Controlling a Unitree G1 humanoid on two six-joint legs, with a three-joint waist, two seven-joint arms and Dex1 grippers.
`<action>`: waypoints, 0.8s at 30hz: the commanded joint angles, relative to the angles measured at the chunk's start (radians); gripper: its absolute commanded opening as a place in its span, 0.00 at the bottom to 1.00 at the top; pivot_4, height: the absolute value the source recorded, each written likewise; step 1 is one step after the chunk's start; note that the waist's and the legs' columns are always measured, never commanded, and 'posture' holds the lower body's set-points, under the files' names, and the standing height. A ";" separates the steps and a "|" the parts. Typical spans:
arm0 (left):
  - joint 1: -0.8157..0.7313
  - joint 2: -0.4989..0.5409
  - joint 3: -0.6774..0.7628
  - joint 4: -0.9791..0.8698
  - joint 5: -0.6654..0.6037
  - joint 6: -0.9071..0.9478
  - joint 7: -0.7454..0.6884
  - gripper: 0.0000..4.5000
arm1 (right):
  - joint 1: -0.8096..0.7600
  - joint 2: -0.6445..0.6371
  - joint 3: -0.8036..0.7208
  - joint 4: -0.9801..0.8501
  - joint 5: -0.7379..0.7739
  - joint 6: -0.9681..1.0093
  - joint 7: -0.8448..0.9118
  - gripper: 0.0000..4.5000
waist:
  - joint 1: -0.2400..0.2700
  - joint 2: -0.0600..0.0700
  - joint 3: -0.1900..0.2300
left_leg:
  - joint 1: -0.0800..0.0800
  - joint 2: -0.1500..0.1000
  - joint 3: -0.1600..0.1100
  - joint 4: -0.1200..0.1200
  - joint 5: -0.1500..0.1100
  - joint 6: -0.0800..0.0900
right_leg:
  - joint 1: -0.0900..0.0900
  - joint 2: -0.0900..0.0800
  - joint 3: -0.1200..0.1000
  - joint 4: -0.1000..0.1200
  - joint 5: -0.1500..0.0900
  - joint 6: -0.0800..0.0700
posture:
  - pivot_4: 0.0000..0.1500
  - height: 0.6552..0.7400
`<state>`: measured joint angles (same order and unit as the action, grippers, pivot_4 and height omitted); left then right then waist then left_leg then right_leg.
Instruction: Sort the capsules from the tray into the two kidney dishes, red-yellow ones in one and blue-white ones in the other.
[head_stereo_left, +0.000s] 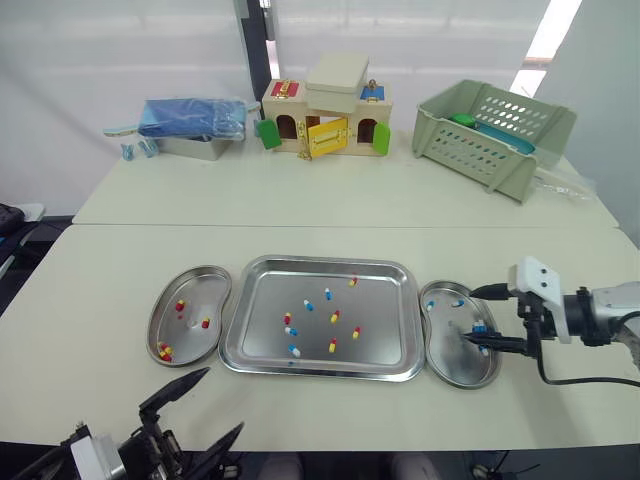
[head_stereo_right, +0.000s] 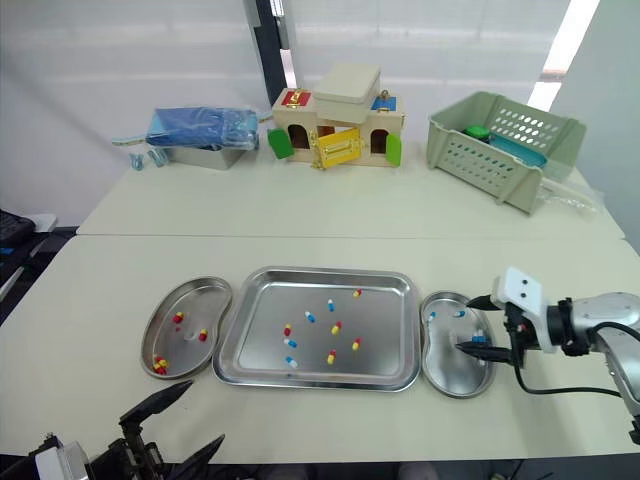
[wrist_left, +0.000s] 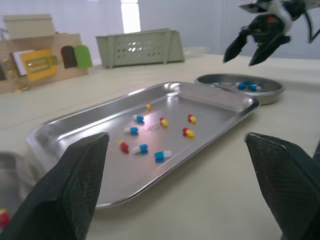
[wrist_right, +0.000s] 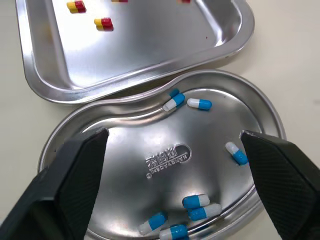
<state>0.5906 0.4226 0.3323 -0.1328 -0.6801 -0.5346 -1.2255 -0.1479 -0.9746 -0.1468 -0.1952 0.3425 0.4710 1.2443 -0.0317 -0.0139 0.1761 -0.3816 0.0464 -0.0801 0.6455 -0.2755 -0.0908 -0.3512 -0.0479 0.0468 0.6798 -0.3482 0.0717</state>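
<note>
Table (head_stereo_left: 120, 260): kidney dish (head_stereo_left: 450, 357) under wide-open right pincer (head_stereo_left: 468, 316)

The right gripper (head_stereo_left: 470, 315), at the frame's right edge, has two black tapered fingers (head_stereo_left: 490, 343) on a white block housing (head_stereo_left: 540, 277) bearing two dark dots; a silver-grey forearm (head_stereo_left: 615, 300) follows; a black cable (head_stereo_left: 590, 381) loops beneath. The left gripper (head_stereo_left: 222, 398), lower left, has matching black pointed fingers; a pale housing (head_stereo_left: 92, 455) sits behind.
</note>
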 joint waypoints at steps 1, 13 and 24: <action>0.013 0.083 0.130 -0.041 0.006 0.137 0.159 1.00 | 0.066 -0.029 -0.145 0.045 0.063 -0.082 0.061 0.99 | 0.003 -0.002 0.001 | 0.000 0.000 -0.001 0.000 0.000 0.000 | 0.001 0.000 -0.001 0.000 0.000 0.000 | 1.00 1.00; -0.146 0.633 0.486 0.244 0.042 0.607 0.197 1.00 | 0.174 -0.033 -0.256 0.234 0.075 -0.249 0.132 0.99 | -0.004 0.001 0.005 | 0.002 0.000 0.000 -0.001 0.000 0.000 | 0.001 0.000 -0.001 0.000 0.000 -0.001 | 1.00 1.00; -0.331 0.707 0.406 0.486 0.188 0.590 0.068 1.00 | 0.169 -0.039 -0.249 0.330 0.052 -0.316 0.100 0.99 | -0.022 0.002 0.007 | 0.001 0.001 0.001 -0.002 0.000 0.000 | -0.001 0.001 0.000 0.001 -0.001 -0.002 | 1.00 1.00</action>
<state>0.2694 1.1148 0.7316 0.3486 -0.5046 0.0724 -1.1466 0.0275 -1.0040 -0.3718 0.1380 0.3925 0.1702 1.3518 -0.0537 -0.0116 0.1832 -0.3802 0.0473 -0.0794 0.6431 -0.2754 -0.0910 -0.3523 -0.0472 0.0466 0.6811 -0.3491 0.0702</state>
